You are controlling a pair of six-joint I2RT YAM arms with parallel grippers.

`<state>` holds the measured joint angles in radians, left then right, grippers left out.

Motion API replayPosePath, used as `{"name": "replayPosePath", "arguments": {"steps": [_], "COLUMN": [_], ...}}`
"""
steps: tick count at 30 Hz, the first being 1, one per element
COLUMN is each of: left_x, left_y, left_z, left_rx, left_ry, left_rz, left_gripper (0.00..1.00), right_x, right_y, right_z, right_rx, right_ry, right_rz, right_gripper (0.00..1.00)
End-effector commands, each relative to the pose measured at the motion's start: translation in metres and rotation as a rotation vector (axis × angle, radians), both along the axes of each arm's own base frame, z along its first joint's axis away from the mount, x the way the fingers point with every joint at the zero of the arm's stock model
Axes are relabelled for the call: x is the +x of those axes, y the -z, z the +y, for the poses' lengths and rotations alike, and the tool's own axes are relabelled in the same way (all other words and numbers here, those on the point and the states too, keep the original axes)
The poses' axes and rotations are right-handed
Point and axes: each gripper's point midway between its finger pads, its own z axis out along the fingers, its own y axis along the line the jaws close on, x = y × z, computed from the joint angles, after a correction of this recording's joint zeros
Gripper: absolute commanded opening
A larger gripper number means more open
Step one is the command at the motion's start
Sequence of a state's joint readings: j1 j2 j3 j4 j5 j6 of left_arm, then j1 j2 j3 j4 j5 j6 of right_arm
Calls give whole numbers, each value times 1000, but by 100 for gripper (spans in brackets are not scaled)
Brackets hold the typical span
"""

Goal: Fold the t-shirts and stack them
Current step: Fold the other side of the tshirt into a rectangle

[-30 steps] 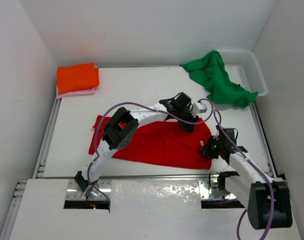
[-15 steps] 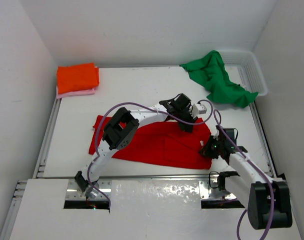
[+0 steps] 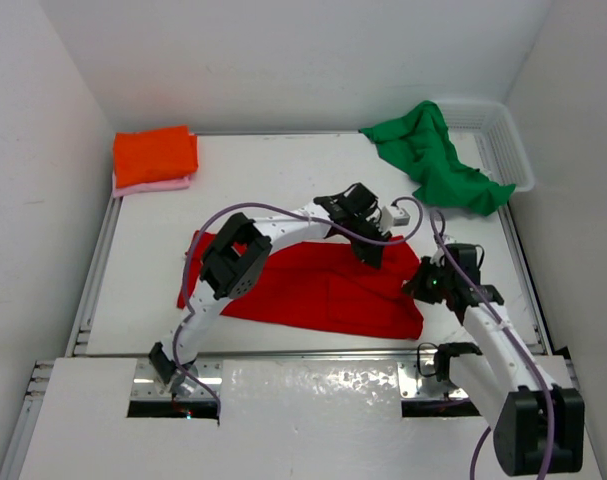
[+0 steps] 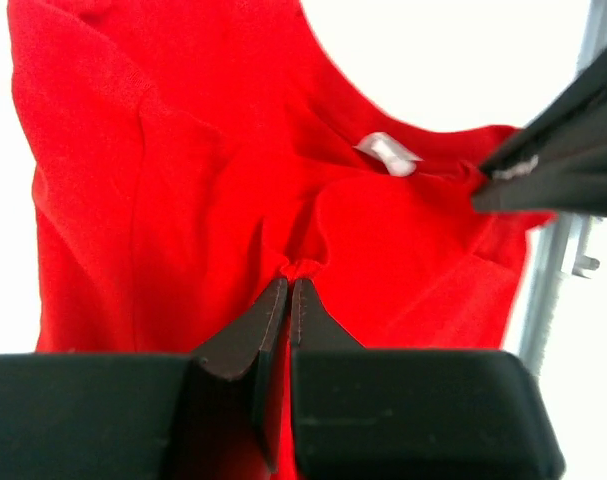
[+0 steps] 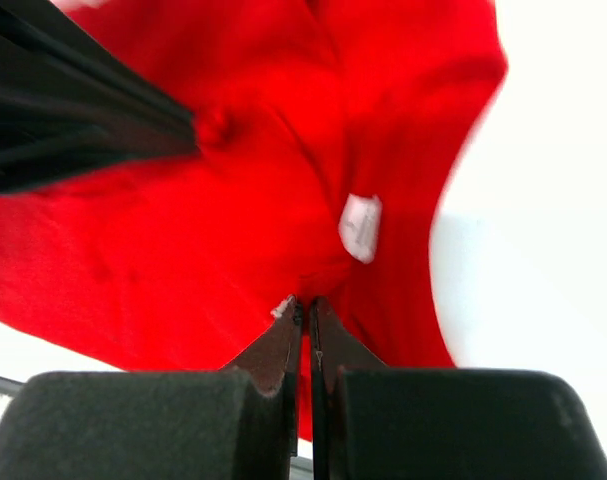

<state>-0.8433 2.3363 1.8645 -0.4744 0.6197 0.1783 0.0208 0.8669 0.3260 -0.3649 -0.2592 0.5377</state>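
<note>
Left end effector (image 4: 290,285), well apart from the folded orange shirt (image 3: 155,155) lying on the pink shirt (image 3: 153,186) in the far left corner of the surface (image 3: 263,180), is closed on a small pucker of the red shirt (image 3: 303,285) near its collar, with only a thin nip of cloth in its grip. That is the first risk: so little fabric could slip free once it lifts or drags, and the fold would collapse on that side. The pinch may also have caught just the top layer (the wrist view cannot say how many it took), in which case the shirt would open up rather than fold. Just to the right, the white label (image 4: 386,152) marks the neck opening, and past it the right end effector (image 5: 303,305) is shut on the same collar edge, again by a narrow bite. With both grips so close together and most of the red shirt spread flat toward the left, uneven pulling would likely twist or bunch it, and the purple cable (image 3: 253,207) looping over the red shirt could snag. Farther right, the green shirt (image 3: 433,160) lies crumpled over the rim of the white basket (image 3: 508,140), not yet folded; a wide swing on that side could drag it.
</note>
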Motion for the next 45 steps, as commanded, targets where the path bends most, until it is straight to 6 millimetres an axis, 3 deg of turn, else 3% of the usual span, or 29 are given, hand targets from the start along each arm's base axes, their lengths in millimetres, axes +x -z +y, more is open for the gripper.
{"name": "replayPosePath", "arguments": {"steps": [1,7,12,13,15,20,21,23,24,29,34,41,45], "left_x": [5,15,-1,-6,-14,-42,-52,-60,-67,-66,-69,-73,-67], "left_y": [-83,-117,-132,-127,-134,-128,-116,-113,-102,-88,-72,-67,-63], "left_z": [-3,9,25,30,40,70,77,80,85,85,91,98,97], "left_rx": [-142,-189,-185,-173,-174,-138,-120,-135,-118,-129,-104,-91,-95], "left_ry": [24,2,42,45,68,118,123,126,122,102,96,133,111], "left_rz": [-53,-70,-67,-52,-44,-9,28,55,82,75,86,64,81], "left_gripper": [0,0,0,0,0,0,0,0,0,0,0,0,0], "right_x": [26,28,27,25,18,-14,-20,-20,-27,-30,-48,-74,-66], "right_y": [-45,-57,-71,-74,-83,-95,-90,-89,-76,-59,-33,-22,-22], "right_z": [-6,-3,1,1,7,33,37,45,49,58,53,56,55], "right_rx": [-66,-76,-60,-61,-50,76,105,167,203,281,238,260,243], "right_ry": [-69,-126,-141,-146,-199,-349,-351,-329,-325,-281,-307,-373,-363], "right_rz": [-156,-167,-189,-198,-202,-167,-149,-166,-138,-122,-3,113,98], "right_gripper": [0,0,0,0,0,0,0,0,0,0,0,0,0]}}
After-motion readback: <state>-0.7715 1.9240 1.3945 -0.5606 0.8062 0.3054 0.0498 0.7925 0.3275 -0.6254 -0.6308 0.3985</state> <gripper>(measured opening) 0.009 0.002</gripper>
